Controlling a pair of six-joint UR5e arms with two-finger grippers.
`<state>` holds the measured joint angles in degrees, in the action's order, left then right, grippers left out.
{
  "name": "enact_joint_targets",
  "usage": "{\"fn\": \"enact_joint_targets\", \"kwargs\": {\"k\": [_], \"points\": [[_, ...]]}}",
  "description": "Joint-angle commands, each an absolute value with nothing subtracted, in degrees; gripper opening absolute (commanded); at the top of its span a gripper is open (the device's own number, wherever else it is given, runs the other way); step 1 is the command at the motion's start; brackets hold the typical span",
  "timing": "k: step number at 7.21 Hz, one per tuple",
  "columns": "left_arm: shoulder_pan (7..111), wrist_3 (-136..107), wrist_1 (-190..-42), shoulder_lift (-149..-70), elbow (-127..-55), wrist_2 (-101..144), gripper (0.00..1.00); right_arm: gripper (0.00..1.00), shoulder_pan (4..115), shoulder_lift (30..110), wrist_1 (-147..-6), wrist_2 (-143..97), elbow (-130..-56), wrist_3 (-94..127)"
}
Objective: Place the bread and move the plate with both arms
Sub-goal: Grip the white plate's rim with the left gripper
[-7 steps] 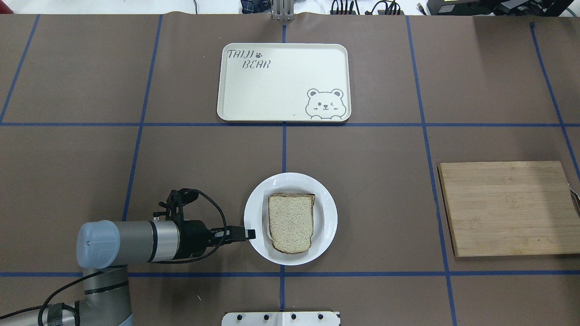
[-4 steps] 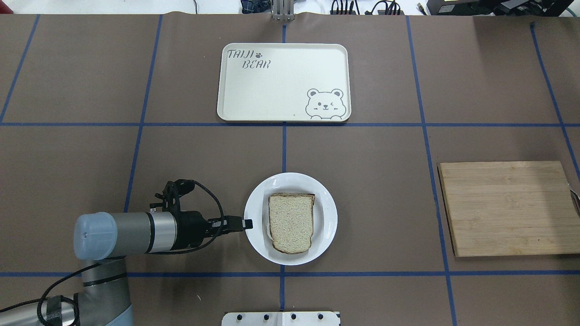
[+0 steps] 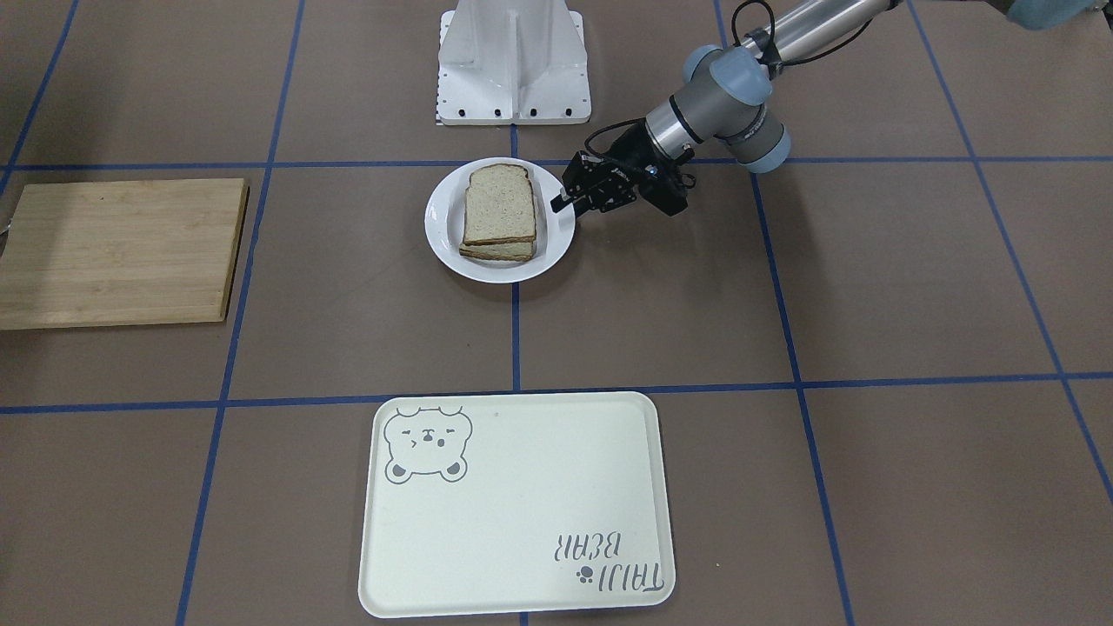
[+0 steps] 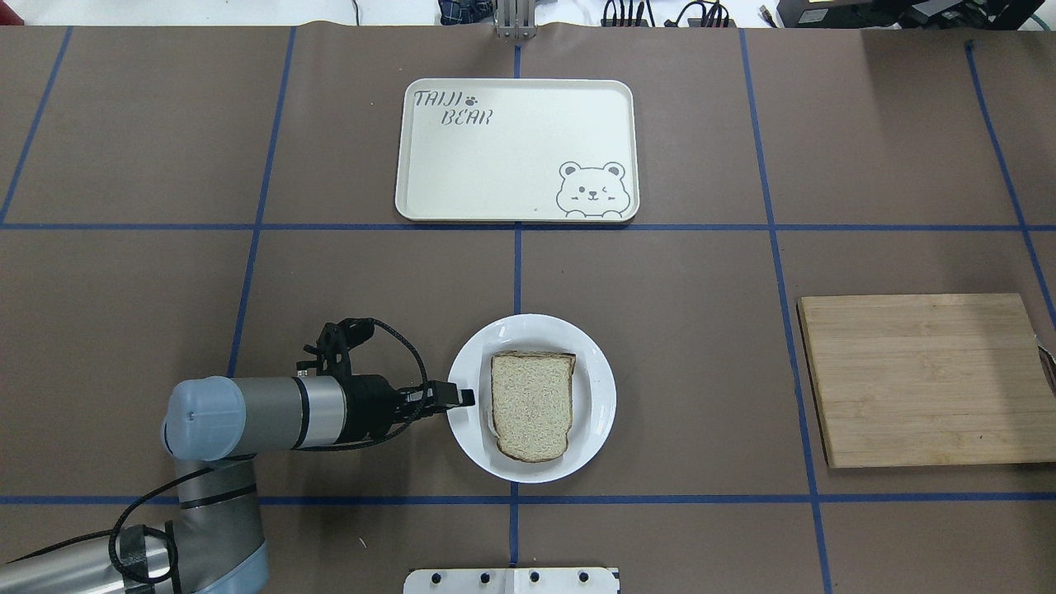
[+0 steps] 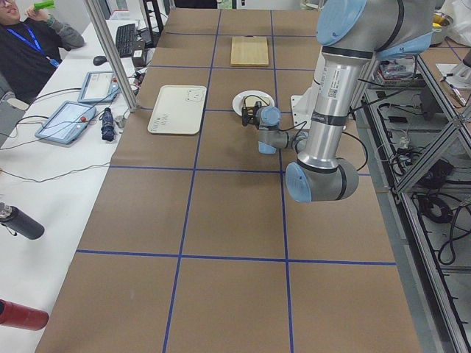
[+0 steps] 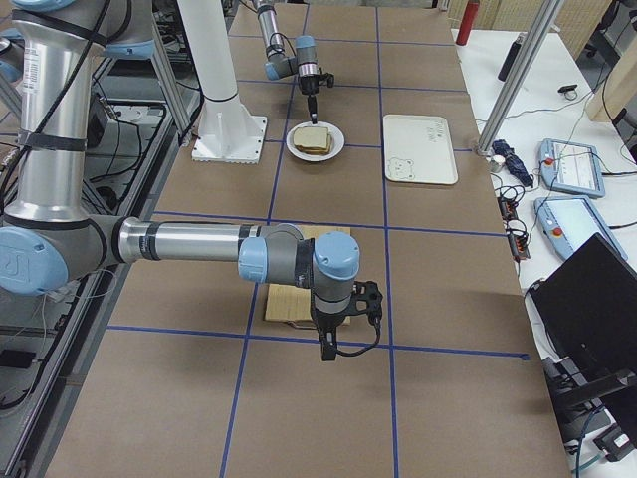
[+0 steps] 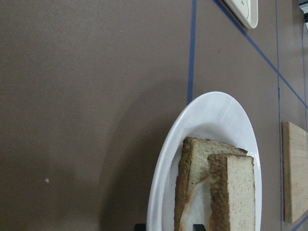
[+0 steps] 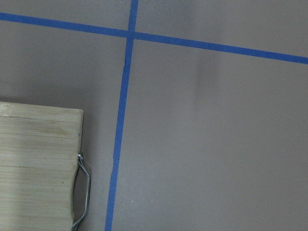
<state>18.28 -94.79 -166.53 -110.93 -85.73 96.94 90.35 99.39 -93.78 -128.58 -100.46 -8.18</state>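
Note:
The plain bread (image 4: 532, 404) lies on top of a second slice with fried egg (image 7: 199, 202) on the white plate (image 4: 594, 412), at the table's near centre. My left gripper (image 4: 462, 398) lies on its side at the plate's left rim. In the left wrist view its two fingertips (image 7: 139, 226) stand apart with the rim (image 7: 159, 183) between them, so it is open. The front view shows it at the same rim (image 3: 561, 204). My right gripper (image 6: 323, 351) points down beyond the cutting board's far right end; I cannot tell whether it is open or shut.
A cream bear tray (image 4: 516, 148) lies at the far centre. A wooden cutting board (image 4: 924, 379) with a metal handle (image 8: 79, 192) lies at the right. The robot's white base (image 3: 513, 61) stands at the near edge.
My left gripper has moved forward and to the right a little, still at the plate's left rim. The plate and bread have shifted slightly to the right.

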Motion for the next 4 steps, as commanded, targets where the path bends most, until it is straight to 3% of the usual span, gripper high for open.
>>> {"fn": "enact_joint_targets", "kwargs": {"k": [1,4], "points": [[18.28,-94.92,-166.64,-111.53,-84.9,96.94,0.42,1.0,90.35,99.4,-93.78,-128.58,-100.46,-8.17],[18.02,-95.01,-166.82,-111.97,-84.11,96.94,0.32,1.0,90.35,99.58,-93.6,-128.58,-100.46,-8.0]]}}
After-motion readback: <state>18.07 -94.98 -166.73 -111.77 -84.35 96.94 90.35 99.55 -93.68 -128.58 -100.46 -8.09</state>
